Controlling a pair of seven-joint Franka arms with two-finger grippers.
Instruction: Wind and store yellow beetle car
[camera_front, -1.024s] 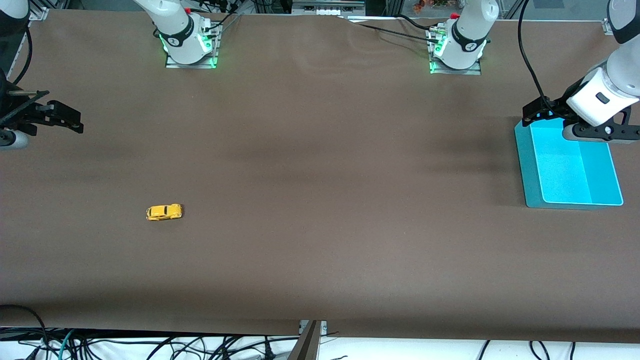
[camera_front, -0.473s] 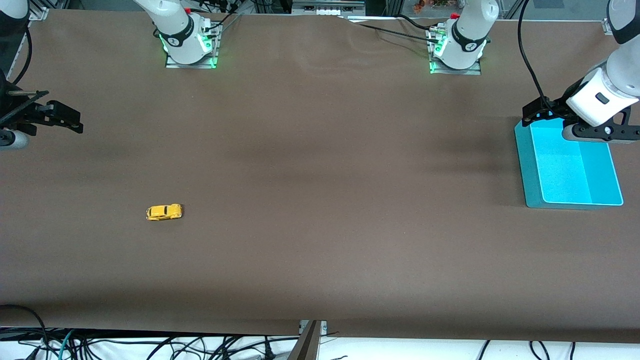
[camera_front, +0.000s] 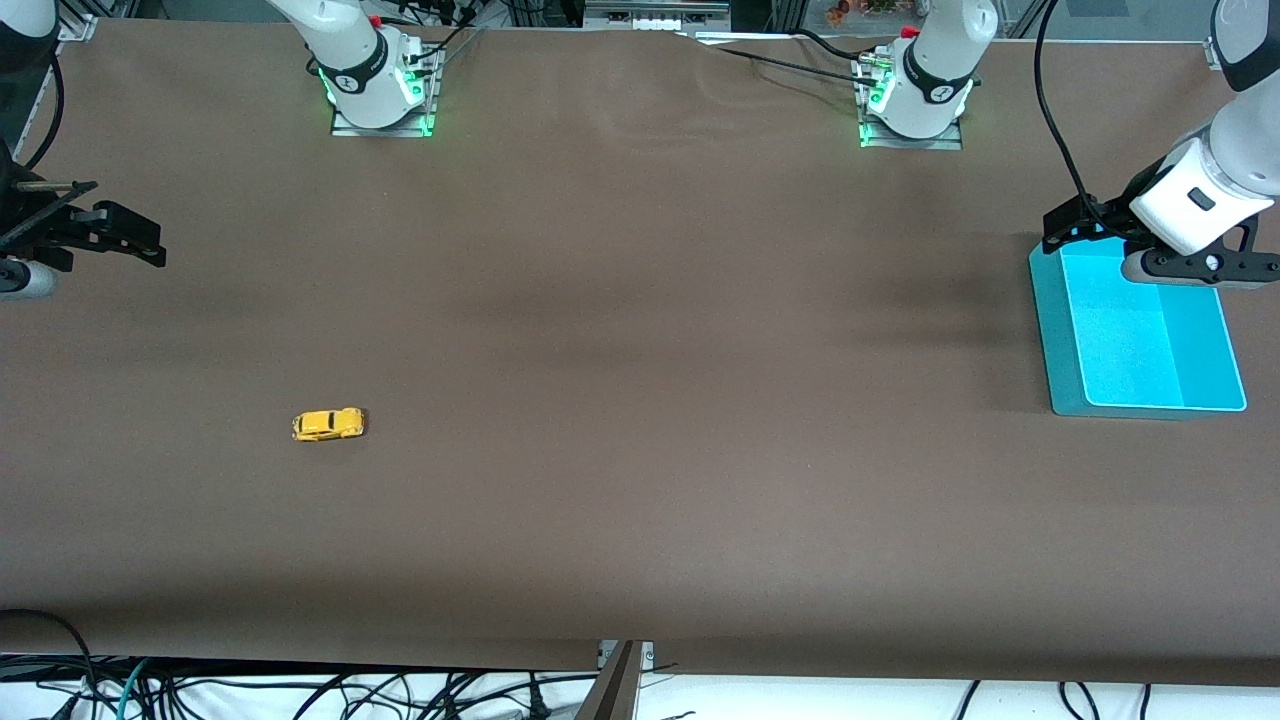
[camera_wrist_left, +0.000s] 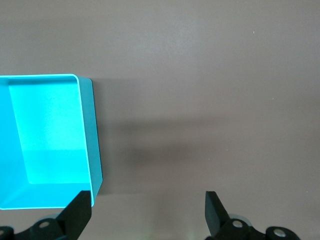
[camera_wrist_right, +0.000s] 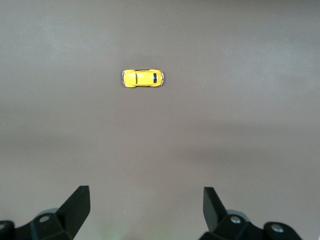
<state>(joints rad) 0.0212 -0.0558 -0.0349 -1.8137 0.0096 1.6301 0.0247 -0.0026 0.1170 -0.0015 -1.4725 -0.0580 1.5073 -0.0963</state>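
The yellow beetle car (camera_front: 328, 425) sits untouched on the counter (camera_front: 640, 400). The right gripper (camera_wrist_right: 145, 212), fingers apart, should be lowered squarely astride it; the left gripper (camera_wrist_left: 148, 216), also spread, waits over the turquoise tray (camera_front: 1060, 380).

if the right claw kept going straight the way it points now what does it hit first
Probably only the bare table. The right claw is open and points down at the brown surface, and the yellow beetle car lies ahead of the spot between its fingertips, not on it. Depth is hard to judge, so this is an estimate.
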